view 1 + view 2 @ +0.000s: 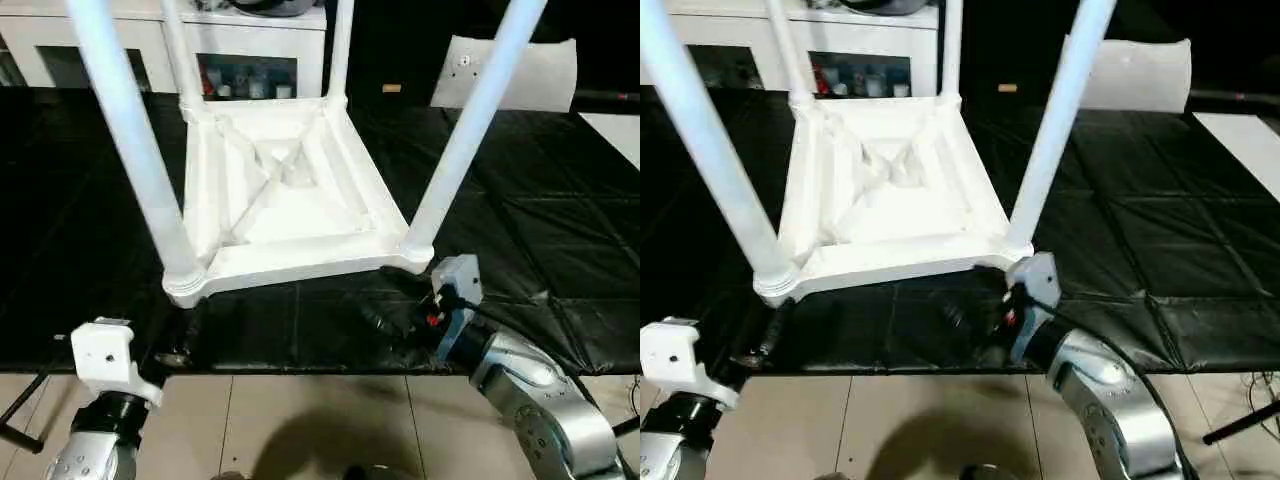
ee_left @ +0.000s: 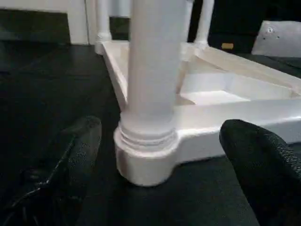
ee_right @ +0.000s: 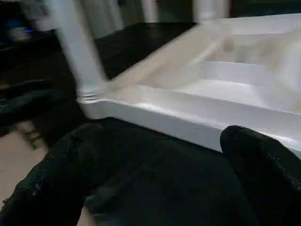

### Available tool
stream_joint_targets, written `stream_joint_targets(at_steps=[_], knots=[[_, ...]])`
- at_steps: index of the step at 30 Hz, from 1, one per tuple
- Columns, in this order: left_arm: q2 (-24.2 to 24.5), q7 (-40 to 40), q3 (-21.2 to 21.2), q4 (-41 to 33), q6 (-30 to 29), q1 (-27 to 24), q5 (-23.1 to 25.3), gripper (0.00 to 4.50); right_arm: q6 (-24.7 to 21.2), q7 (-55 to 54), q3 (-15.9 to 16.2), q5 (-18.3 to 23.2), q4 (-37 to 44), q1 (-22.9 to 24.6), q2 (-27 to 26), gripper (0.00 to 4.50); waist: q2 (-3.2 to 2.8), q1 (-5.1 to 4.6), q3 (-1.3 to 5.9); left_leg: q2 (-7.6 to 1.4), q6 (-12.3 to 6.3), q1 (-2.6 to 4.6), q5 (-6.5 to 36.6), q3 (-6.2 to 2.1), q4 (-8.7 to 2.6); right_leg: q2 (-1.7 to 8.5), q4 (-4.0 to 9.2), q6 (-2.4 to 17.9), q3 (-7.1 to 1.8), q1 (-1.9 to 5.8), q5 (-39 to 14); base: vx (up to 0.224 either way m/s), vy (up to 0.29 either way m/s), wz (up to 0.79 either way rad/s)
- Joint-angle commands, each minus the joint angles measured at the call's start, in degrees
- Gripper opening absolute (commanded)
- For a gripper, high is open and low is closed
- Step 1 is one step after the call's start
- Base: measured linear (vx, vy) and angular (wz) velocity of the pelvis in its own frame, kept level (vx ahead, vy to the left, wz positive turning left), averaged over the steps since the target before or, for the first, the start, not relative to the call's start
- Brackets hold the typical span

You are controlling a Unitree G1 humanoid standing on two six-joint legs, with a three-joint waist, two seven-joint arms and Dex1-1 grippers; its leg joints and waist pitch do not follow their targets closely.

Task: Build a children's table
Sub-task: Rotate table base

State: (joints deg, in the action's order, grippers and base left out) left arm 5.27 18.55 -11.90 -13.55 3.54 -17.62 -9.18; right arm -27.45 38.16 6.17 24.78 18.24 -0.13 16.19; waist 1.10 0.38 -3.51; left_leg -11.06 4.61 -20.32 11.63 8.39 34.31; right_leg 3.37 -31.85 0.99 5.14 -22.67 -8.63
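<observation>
The children's table point(image 1: 290, 190) lies upside down on the black-covered counter point(image 1: 560, 250), ribbed underside facing up, with all four white legs standing upright in its corner sockets. Taking the tabletop as the landmark: the near-left leg point(image 1: 130, 140) and the near-right leg point(image 1: 470, 130) rise from the two corners closest to the robot, while the two far legs point(image 1: 340, 50) stand at the corners toward the white cabinet with glass doors point(image 1: 250, 50) behind it.

The left tool point(image 2: 155, 160) sits just off the tabletop's near-left corner, at the counter's front edge — its two black fingers point(image 2: 80, 155) are spread wide on either side of the socket point(image 2: 146, 160) and leg base, touching neither, with nothing held between them.

The right tool point(image 1: 400, 320) is just beside the tabletop's near-right corner, low over the black cover. Its fingers point(image 3: 263, 165) are also spread wide and empty, facing the tabletop's near rim point(image 3: 188, 117) — close to it but apart.

Beyond the tabletop's far-right corner a flat white sheet with a small hole point(image 1: 510, 70) leans at the back of the counter. Below the counter's front edge lies a tiled floor point(image 1: 320, 420).
</observation>
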Motion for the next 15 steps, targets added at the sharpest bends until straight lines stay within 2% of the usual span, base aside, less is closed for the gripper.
stream_joint_targets(at_steps=[1,2,3,4,5,6,7,8,10,12,13,15], knots=[[1.09,-0.10,-1.15,4.09,1.50,3.44,-0.34,4.45,-2.67,2.27,-0.01,2.93,2.36,0.37,1.13,4.50,-0.94,-0.11,2.35,-1.26,-2.14,0.74,25.72,-0.74,-4.63,3.16,6.57,-1.33,-1.26,1.30,-36.03,0.000,0.000,0.00],[2.72,0.58,-2.01,7.36,1.40,7.07,-0.83,4.45,-3.62,3.04,0.20,3.92,3.00,0.58,1.76,4.50,-1.02,0.02,2.35,-1.24,-2.10,0.95,25.77,-0.78,-4.61,3.31,6.78,-1.41,-1.18,1.26,-36.22,0.000,0.000,0.00],[3.30,0.83,-2.30,8.45,1.32,8.30,-0.97,4.45,-3.89,3.27,0.28,4.22,3.20,0.65,1.98,4.50,-1.03,0.08,2.24,-0.96,-2.00,1.33,26.35,-0.87,-4.46,3.19,7.04,-2.11,-0.88,1.05,-37.34,0.000,0.000,0.00],[4.85,1.84,-2.94,10.56,0.15,11.82,-1.92,4.45,-4.34,3.59,0.60,4.52,3.47,0.71,2.28,4.50,-1.30,0.13,2.23,-0.95,-1.72,1.52,26.72,-0.99,-4.40,3.35,7.09,-2.13,-0.75,1.09,-37.61,0.000,0.000,0.00],[5.43,2.08,-2.85,10.35,-0.93,13.56,-2.30,4.45,-4.19,3.55,0.71,4.38,3.39,0.73,2.40,4.50,-1.33,-0.09,2.06,-1.11,-1.34,1.51,27.90,-1.34,-4.56,3.50,7.32,-2.09,-0.16,1.51,-38.28,0.000,0.000,0.00],[5.85,2.23,-2.78,10.17,-1.64,14.75,-2.54,4.45,-4.08,3.48,0.81,4.26,3.35,0.73,2.47,4.50,-1.68,-0.15,2.28,-1.62,-0.82,1.30,28.30,-1.73,-4.86,3.90,6.89,-1.28,-0.05,2.20,-36.28,0.000,0.000,0.00],[6.26,2.47,-2.57,9.35,-3.40,16.31,-3.16,4.45,-3.60,3.26,0.89,3.73,3.12,0.79,2.47,4.50,-1.73,-0.33,2.43,-1.96,-0.61,0.90,28.55,-1.95,-5.17,4.05,6.33,-0.17,-0.13,2.65,-33.61,0.000,0.000,0.00],[6.53,2.64,-2.46,9.03,-4.37,17.38,-3.60,4.45,-3.39,3.11,0.95,3.43,2.98,0.79,2.47,4.50,-1.48,-0.39,2.40,-1.98,-0.58,0.81,28.56,-1.89,-5.23,4.10,6.35,0.13,-0.16,2.65,-33.21,0.000,0.000,0.00],[7.60,2.77,-2.17,10.14,-6.47,21.13,-4.19,4.45,-3.25,2.30,0.73,2.96,2.75,0.96,2.20,4.50,-1.60,-0.20,2.43,-1.53,-0.43,1.23,27.87,-1.59,-4.84,4.43,6.32,0.86,-0.42,2.20,-34.36,0.000,0.000,0.00],[8.18,2.86,-2.08,11.43,-7.42,23.28,-4.67,4.45,-3.21,1.87,0.74,2.75,2.74,1.08,2.11,4.50,-1.68,-0.05,2.66,-1.57,-0.50,0.89,25.74,-1.66,-4.89,4.52,5.98,1.55,-0.64,2.47,-32.65,0.000,0.000,0.00],[8.81,3.58,-1.90,13.35,-7.93,26.09,-5.74,4.45,-3.43,1.18,0.82,2.57,2.86,1.25,2.15,4.50,-1.61,-0.02,2.70,-1.49,-0.63,0.92,25.24,-1.49,-4.83,4.43,5.95,1.78,-0.73,2.36,-32.15,0.000,0.000,0.00],[9.51,5.76,-1.30,14.34,-9.70,27.73,-7.28,4.45,-3.47,0.30,0.99,2.02,2.75,1.32,2.17,4.50,-1.72,0.17,2.89,-1.52,-0.67,0.84,23.85,-1.46,-4.86,4.54,5.58,2.42,-0.97,2.51,-30.68,0.000,0.000,0.00]])
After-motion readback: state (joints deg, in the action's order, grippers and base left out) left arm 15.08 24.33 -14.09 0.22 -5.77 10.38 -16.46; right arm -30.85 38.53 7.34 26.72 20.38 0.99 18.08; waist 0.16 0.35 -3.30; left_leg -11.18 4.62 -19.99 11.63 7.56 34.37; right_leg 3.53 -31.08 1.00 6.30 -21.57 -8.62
